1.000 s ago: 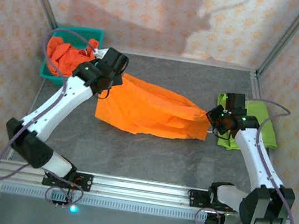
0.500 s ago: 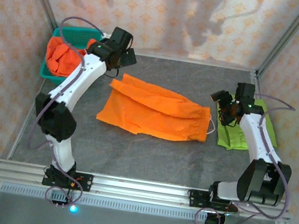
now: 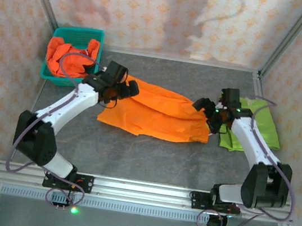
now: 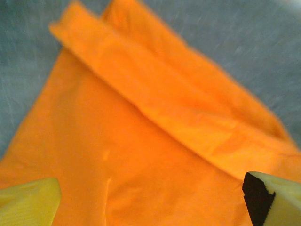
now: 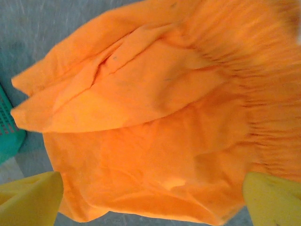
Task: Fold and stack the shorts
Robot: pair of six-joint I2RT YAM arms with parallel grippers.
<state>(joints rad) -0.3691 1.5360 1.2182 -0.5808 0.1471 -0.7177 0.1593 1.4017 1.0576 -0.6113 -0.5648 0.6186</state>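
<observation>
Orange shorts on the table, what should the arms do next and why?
Probably move the left hand to the near part of the leg end and the right hand left over the middle of the orange shorts: the left hand hovers over the leg end, the right hand over the waistband, neither gripping fabric.

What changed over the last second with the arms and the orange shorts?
Both arms released the orange shorts, drew back, then returned: the left gripper is over their left end, the right gripper over the waistband end, fingers open. Green shorts and basket stayed put.
</observation>
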